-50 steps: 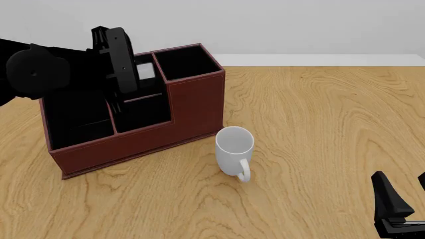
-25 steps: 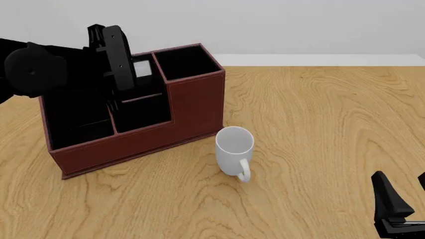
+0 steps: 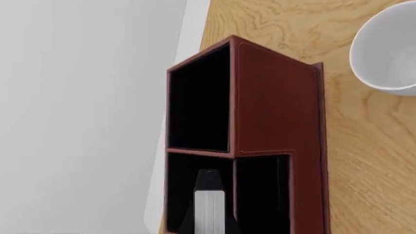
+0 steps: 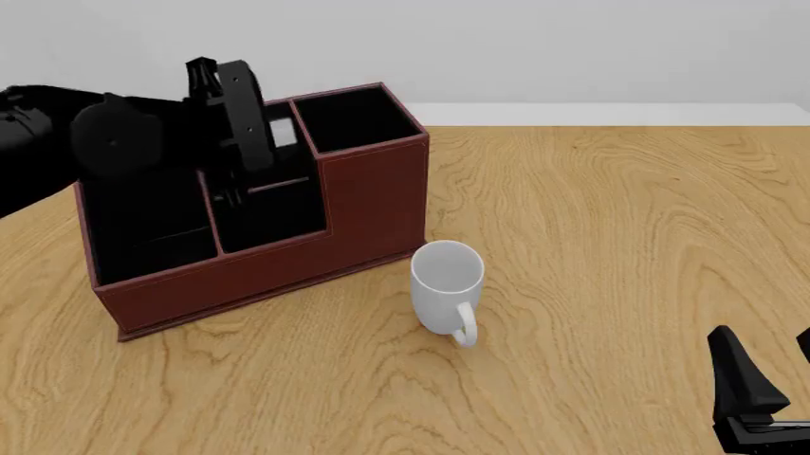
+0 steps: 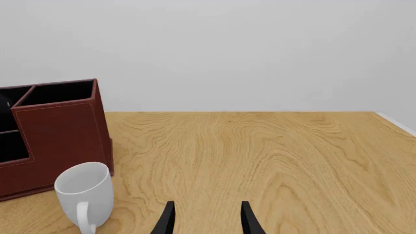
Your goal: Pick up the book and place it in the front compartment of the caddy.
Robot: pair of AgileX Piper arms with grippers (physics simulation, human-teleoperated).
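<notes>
The dark reddish-brown caddy [image 4: 253,275] stands at the left of the table. My left gripper [image 4: 243,142] hangs over its middle column, shut on the book [image 3: 209,207], a thin black hardcover seen edge-on with its white pages showing. In the left wrist view the book lies across the edge of the rear slot, next to the partition and the front compartment [image 3: 260,190]. From the front, the front compartment [image 4: 272,216] shows dark below the gripper, and the black book blends with the black fingers. My right gripper [image 5: 208,219] is open and holds nothing, low at the near right [image 4: 769,370].
A white mug [image 4: 447,284] stands upright just in front of the caddy's right end, handle toward me. The caddy's tall square compartment [image 4: 355,118] is right of the left gripper, the wide one [image 4: 146,227] to its left. A white wall borders the table's far edge.
The left gripper with the book first rose a little, then shifted right and turned over the caddy's middle column. The right arm, mug and caddy have not moved.
</notes>
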